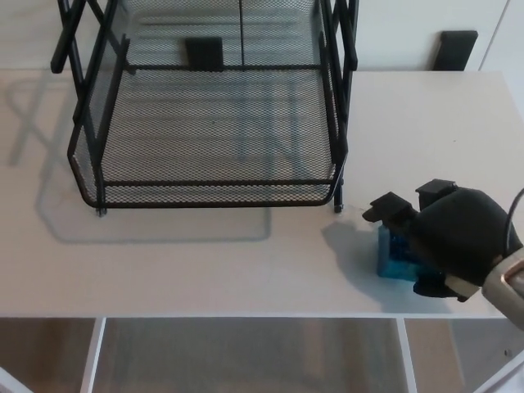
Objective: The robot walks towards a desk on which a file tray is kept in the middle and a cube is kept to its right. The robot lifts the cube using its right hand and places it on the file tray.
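A wide pale desk [205,270] fills most of the head view, its front edge running across the lower part of the picture. Below that edge, white frame bars and a greyish surface show.

On the middle of the desk, toward the back, stands a black wire-mesh file tray [213,195]. It has a low front wall, taller side walls and crossed black struts rising at both sides. Nothing lies on its mesh floor. Its shadow falls on the desk to the left and in front.

The right hand [446,237] comes in from the lower right corner, with a strip of pale forearm behind it. It is big, black and rounded, and it sits over the right part of the cube. Its two thick fingers [385,206] reach across the cube's top and far side, and the thumb [430,286] curls in at the near side, so the hand is closed around the cube. The left hand does not show.

The cube [391,258] is blue and see-through. It is near the desk's front edge, to the right of the tray's front right foot and apart from it. Only its left face and part of its top are visible. It looks to be resting on the desk, outside the tray.

A thin dark cable [516,209] curves above the wrist at the right edge.
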{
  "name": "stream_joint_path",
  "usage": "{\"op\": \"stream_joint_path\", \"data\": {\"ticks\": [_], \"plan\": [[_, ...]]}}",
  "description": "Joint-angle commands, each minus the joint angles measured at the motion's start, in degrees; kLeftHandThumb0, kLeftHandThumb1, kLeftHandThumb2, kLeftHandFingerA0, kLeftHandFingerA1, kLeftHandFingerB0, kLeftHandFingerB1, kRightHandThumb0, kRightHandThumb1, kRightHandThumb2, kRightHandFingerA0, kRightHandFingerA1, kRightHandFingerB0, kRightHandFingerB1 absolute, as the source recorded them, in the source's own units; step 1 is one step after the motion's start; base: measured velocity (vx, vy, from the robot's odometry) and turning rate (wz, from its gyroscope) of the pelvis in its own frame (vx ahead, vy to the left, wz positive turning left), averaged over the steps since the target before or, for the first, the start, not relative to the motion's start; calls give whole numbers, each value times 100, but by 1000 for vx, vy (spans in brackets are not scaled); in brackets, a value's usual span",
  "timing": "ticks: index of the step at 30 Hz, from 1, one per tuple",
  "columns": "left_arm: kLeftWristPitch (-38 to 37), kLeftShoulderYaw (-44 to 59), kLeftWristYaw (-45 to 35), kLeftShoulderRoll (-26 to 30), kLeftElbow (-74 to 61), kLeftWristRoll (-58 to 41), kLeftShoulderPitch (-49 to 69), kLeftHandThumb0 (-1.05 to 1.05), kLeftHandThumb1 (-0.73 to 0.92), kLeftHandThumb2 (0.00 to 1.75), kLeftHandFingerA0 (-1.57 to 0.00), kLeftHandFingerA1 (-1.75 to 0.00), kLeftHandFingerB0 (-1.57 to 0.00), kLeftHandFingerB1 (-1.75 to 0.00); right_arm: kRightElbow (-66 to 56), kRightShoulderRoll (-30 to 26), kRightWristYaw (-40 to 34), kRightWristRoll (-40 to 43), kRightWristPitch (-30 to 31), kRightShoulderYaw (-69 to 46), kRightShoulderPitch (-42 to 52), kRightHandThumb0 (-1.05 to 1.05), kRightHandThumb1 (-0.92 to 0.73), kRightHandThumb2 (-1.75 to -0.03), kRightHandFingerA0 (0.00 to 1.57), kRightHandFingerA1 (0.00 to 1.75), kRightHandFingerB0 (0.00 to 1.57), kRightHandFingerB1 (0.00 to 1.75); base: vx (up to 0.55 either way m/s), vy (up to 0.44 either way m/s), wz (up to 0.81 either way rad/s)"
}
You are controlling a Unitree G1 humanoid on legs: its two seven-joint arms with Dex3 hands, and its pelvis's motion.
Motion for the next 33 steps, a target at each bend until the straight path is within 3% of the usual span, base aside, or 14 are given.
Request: {"op": "stream_joint_path", "data": {"ticks": [1,2,3,4,5,11,12,16,17,19,26,27,32,33], "plan": [[-155,8,84,128,191,86,-77,-84,75,76,-42,-83,-29,-68,449,-282,-899,112,-1008,-260,491,-16,-68,-84,89,166,76,151,0,0,0],[-194,-35,122,140,223,139,-88,-88,59,103,-44,-79,-27,-67,381,-295,-894,133,-1005,-352,512,-21,-73,-74,82,173,73,162,0,0,0],[-189,-91,175,151,244,204,-110,-84,76,77,-43,-83,-28,-67,241,-318,-803,233,-979,-505,549,-36,-59,-97,112,135,98,126,0,0,0],[-169,-91,180,146,271,195,-131,-84,76,77,-43,-83,-28,-67,173,-332,-773,279,-982,-596,574,-36,-59,-97,112,135,98,126,0,0,0],[-177,-74,185,138,323,167,-156,-84,76,76,-42,-83,-28,-67,101,-393,-791,307,-1078,-743,551,-24,-70,-64,83,174,75,147,0,0,0],[-206,13,79,122,301,52,-140,-87,77,75,-36,-82,-23,-67,-410,-739,-640,637,-1373,-1721,489,-16,-66,-68,84,175,75,142,0,0,0],[-210,10,114,106,310,60,-137,-87,77,74,-38,-82,-24,-67,-748,-956,-263,905,-1312,-2060,373,-14,-64,-75,83,153,66,153,0,0,0],[-173,-20,183,68,274,93,-106,-87,77,74,-41,-85,-24,-69,-1098,-1130,312,1232,-1253,-2592,105,-13,-71,-75,73,168,66,149,0,0,0],[-178,-19,171,68,247,88,-91,-87,61,99,-40,-78,-24,-67,-1215,-1123,479,1460,-1111,-2848,-240,-16,-72,-74,79,161,75,129,0,0,0],[-174,-94,156,109,182,164,-98,-86,79,77,-40,-83,-25,-69,-1245,-1106,781,1674,-1048,-3039,-724,-19,-74,-70,81,158,78,116,0,0,0],[-98,-12,129,52,288,57,-224,-88,77,76,-35,-82,-22,-68,-876,-631,843,1720,-985,-3112,-2199,-28,-72,-67,88,169,82,122,0,0,0],[-128,-70,167,62,283,124,-222,-89,79,75,-37,-82,-24,-68,-964,-333,1143,1804,-586,-3039,-2638,-24,-72,-92,88,169,77,138,0,0,0],[-62,-108,202,-6,280,150,-218,-84,78,74,-42,-83,-24,-67,-796,550,1557,1745,-125,-2673,-3687,-27,-66,-77,84,169,84,112,0,0,0],[-58,-120,193,-18,296,154,-237,-87,62,98,-39,-77,-23,-65,-713,688,1562,1672,-108,-2600,-3816,-26,-67,-70,85,169,86,95,0,0,0]]}}
